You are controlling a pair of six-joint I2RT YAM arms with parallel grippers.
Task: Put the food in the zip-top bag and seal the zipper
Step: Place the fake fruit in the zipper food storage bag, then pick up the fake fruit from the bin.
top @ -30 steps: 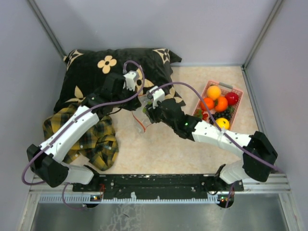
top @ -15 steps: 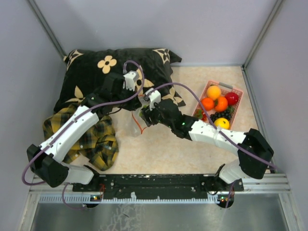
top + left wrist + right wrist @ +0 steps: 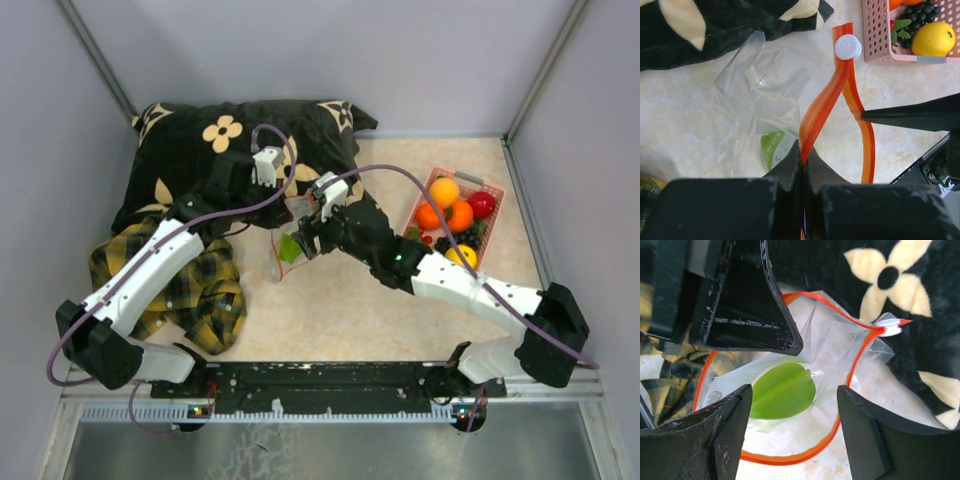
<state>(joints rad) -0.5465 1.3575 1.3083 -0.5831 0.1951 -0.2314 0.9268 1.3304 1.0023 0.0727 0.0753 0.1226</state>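
1. Nearest the bases, on the left, the plaid cloth (image 3: 200, 290) lies bunched on the table (image 3: 340, 310) beneath the left arm.
2. Mid-table sits the zip-top bag (image 3: 755, 85), clear and crinkled. The green pepper-like piece (image 3: 782, 392) is inside it.
3. The left gripper (image 3: 802, 155) is pinched tight on one side of the zipper (image 3: 827, 95). The other side bows away, so the mouth gapes, and the white slider (image 3: 848, 47) sits at the strip's far end.
4. The right gripper (image 3: 796, 390) hangs over that open mouth with its fingers spread wide and nothing held. The green piece shows below, between them.
5. Off to the right, the pink basket (image 3: 495, 185) holds the lemon (image 3: 462, 255), the grape bunch (image 3: 462, 238), the oranges (image 3: 460, 214) and the red apple (image 3: 482, 204).
6. Farthest back is the black pillow (image 3: 200, 150) with cream flowers, and the bag's far end lies just beside it.
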